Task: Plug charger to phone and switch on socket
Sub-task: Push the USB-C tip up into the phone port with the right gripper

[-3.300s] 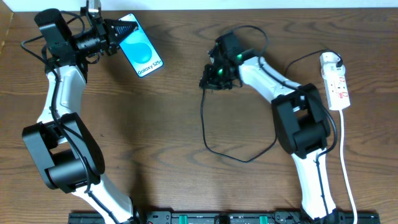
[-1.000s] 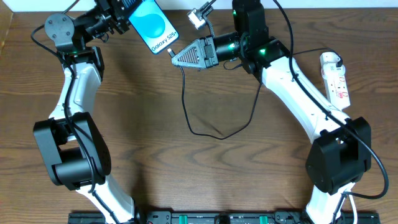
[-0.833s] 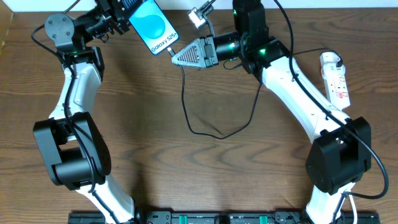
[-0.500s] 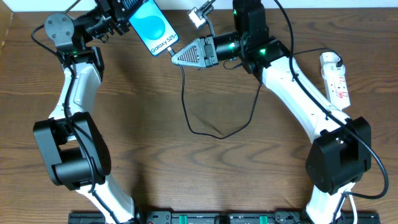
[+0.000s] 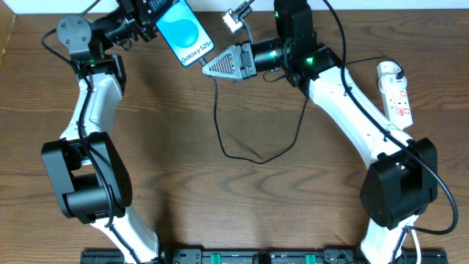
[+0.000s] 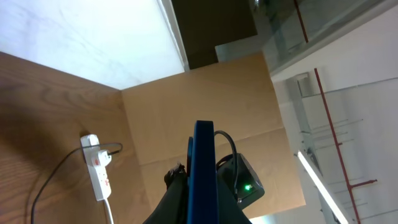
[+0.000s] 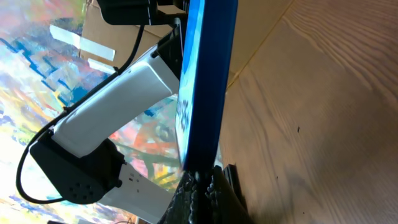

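Above the table's far edge, my left gripper [image 5: 155, 15] is shut on the top end of the phone [image 5: 182, 31], whose blue screen faces up. In the left wrist view the phone [image 6: 202, 168] stands edge-on between the fingers of that gripper [image 6: 202, 200]. My right gripper [image 5: 207, 69] is shut on the plug end of the charger [image 5: 219, 128], right at the phone's lower edge. The right wrist view shows the phone's [image 7: 205, 81] bottom end meeting that gripper's [image 7: 203, 185] fingertips; the plug tip itself is hidden. The black cable loops down over the table. The socket [image 5: 397, 97] lies at the far right.
The wooden table [image 5: 176, 176] carries only the cable loop and the socket's white cord [image 5: 407, 198], which runs down the right side. The socket [image 6: 99, 175] also shows in the left wrist view. Both arms reach toward the far edge.
The phone and my left gripper have shifted slightly right, toward the right gripper's tip. The right arm and the cable loop have stayed put.
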